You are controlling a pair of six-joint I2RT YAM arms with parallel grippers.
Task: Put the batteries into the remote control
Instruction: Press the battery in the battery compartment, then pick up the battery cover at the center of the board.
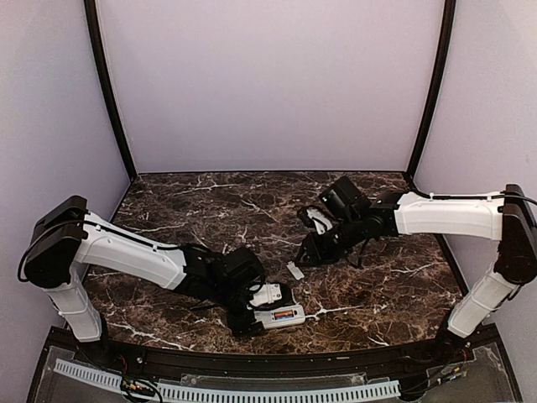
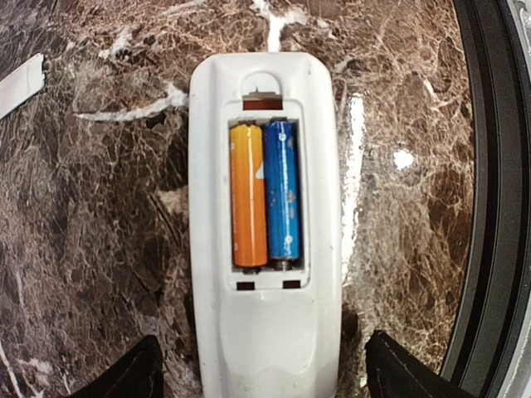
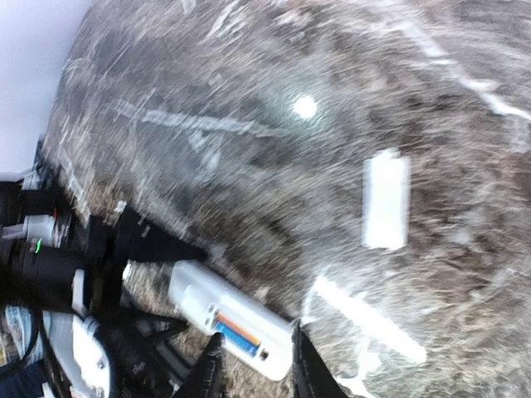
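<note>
Left wrist: remote looks light, slick, batteries seated; I'd pinch its long edges, left gripper spread astride it, right gripper parted, empty.

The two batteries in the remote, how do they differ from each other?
The orange battery lies left in the left wrist view, the blue battery right. The blue battery carries small pale markings; the orange battery looks nearly plain. Both lie lengthwise, side by side, similar in length, in the recess of the remote control.
</note>
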